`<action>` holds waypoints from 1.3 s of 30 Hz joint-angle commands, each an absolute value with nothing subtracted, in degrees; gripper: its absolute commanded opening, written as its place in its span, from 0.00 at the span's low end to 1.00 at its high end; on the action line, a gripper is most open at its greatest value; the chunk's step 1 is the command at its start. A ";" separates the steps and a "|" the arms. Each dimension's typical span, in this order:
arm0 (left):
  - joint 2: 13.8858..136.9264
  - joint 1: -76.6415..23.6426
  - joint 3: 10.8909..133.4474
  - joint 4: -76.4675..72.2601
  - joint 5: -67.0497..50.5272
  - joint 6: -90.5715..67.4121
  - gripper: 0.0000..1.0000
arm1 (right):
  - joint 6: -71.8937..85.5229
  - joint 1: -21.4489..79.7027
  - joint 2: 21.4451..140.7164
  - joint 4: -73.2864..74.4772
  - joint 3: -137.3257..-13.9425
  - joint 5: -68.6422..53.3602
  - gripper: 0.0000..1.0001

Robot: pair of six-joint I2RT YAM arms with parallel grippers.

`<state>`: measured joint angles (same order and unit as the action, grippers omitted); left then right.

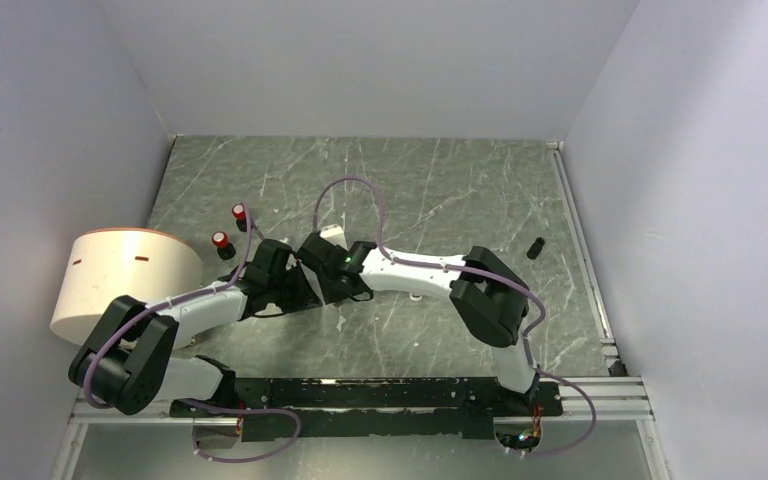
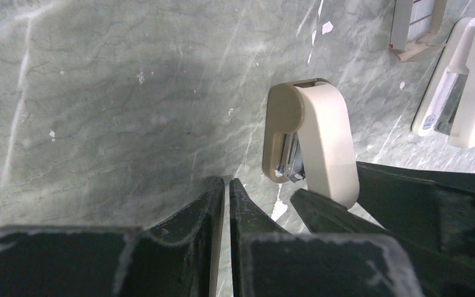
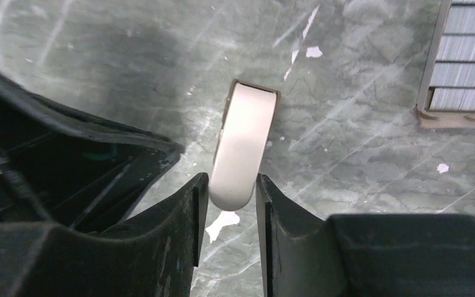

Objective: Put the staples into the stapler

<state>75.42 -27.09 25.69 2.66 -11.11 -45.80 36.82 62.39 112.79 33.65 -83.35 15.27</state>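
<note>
Over on the far left a big pale cylinder (image 1: 120, 275) is sitting at the table (image 1: 440, 190) edge, well apart from the work, with two small red-capped things (image 1: 222, 240) standing just beyond it. Moving in, the left gripper (image 2: 226, 185) is hovering low over bare marble with its jaws together and nothing between them. It is waiting just beside the beige stapler (image 2: 321, 136), I would guess to brace it or to help lift the top. The stapler is lying mid-table between the two arms and looks closed, so by my reckoning the loading itself is not yet begun. The right gripper (image 3: 230, 182) is straddling the stapler's rounded end, with its jaws still closing in on both sides so the small body will be pinned and will not skid on the smooth stone. Further right, the staples (image 3: 464, 52) are lying as ribbed grey strips in a shallow tan tray, near the stapler but not touching it. A long white stapler (image 2: 464, 74) is resting just beside that tray and is crowding any reach toward it. The two grippers are also working very close together, which is leaving little room to open the top. Far right, a small black object (image 1: 535, 248) is standing alone, out of the way.
</note>
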 commanded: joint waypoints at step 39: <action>72.19 -26.33 26.59 6.75 -5.89 -45.13 0.17 | 38.76 58.82 113.63 37.14 -87.50 15.92 0.49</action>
<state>73.67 -26.72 25.78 4.93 -8.43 -45.41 38.76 60.27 116.92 38.00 -87.33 13.89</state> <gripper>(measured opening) 0.166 0.454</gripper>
